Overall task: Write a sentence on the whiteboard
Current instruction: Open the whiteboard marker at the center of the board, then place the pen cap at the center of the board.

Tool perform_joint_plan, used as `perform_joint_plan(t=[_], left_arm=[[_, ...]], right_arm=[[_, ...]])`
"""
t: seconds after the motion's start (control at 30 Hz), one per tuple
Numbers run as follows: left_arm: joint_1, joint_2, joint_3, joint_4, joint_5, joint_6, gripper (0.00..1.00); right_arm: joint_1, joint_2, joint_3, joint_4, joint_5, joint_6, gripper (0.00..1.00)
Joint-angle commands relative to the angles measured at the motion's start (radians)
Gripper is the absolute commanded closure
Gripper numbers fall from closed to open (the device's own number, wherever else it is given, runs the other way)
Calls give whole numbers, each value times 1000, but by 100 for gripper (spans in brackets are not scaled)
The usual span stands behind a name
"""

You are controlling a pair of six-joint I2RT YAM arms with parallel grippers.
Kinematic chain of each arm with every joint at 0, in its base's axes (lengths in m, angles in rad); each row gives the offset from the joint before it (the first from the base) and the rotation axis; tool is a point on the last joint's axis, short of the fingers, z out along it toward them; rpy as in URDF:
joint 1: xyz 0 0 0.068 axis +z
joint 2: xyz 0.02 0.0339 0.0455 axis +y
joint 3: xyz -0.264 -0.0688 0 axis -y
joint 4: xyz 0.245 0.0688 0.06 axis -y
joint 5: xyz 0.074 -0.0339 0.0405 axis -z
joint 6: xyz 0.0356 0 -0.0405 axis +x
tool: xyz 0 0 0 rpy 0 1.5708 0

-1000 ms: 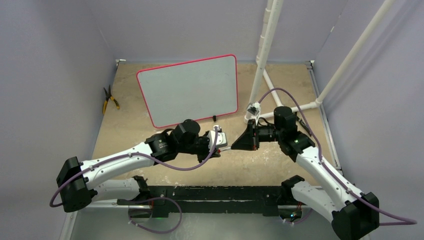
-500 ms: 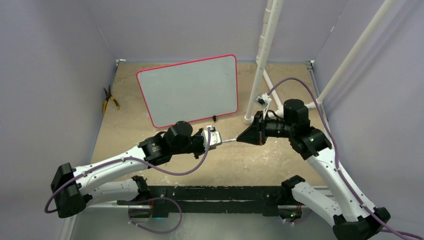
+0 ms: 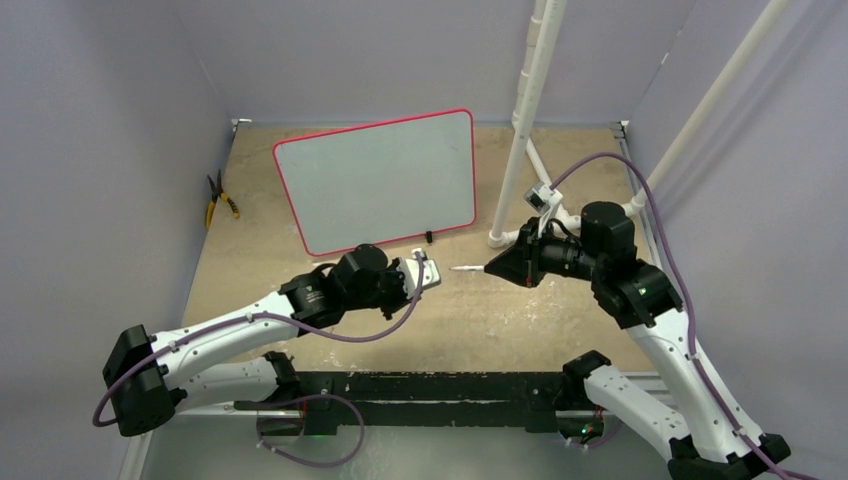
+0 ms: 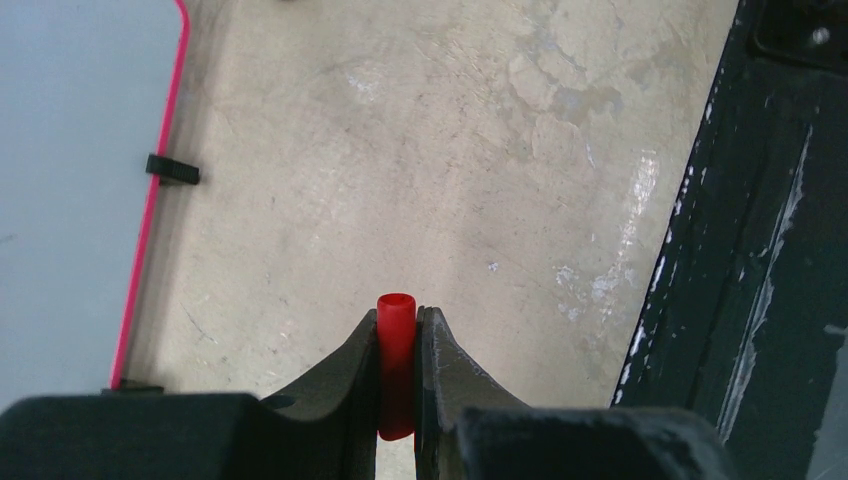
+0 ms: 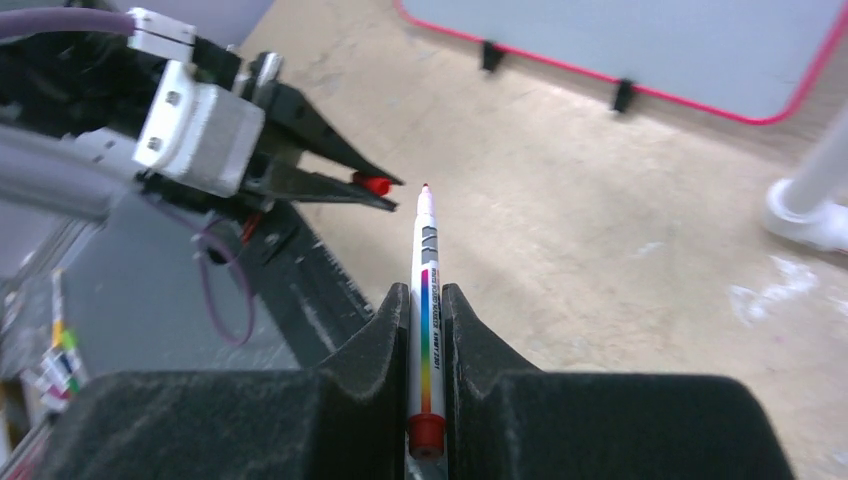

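Plainly, the coming move turns on where the marker's tip points and where the whiteboard [image 3: 380,180] lies. The right gripper [image 5: 426,300] has its jaws clamped on the marker [image 5: 426,240] low on the barrel, with the bare red tip sticking out ahead. In the overhead view the marker's long axis runs roughly level and sideways, tip towards the left arm, and so more or less along the board's near edge rather than at its face.

The whiteboard sits at the far left-centre of the desk [image 3: 560,320], beyond both grippers, its face bare of any writing. From the marker tip it lies forward and to the left, well apart. I cannot tell how steeply it tilts on its feet.

The left gripper [image 4: 398,335] is just beside the board's near edge, jaws closed on the red cap [image 4: 396,305], and nearer the board than the right one. The right arm likely has to swing the tip round towards the board's face and reach across.
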Motion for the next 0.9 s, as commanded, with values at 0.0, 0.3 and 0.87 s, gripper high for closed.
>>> perform_joint_plan(t=[0.0, 0.3, 0.87], left_arm=[[10, 2, 11, 73, -49, -239, 100], [-84, 238, -62, 469, -301, -557, 100], [-238, 885, 284, 707, -435, -748, 98]], right_arm=[[1, -52, 1, 49, 268, 9, 100], [1, -220, -163, 296, 462, 114, 100], [1, -355, -218, 284, 665, 185, 100]])
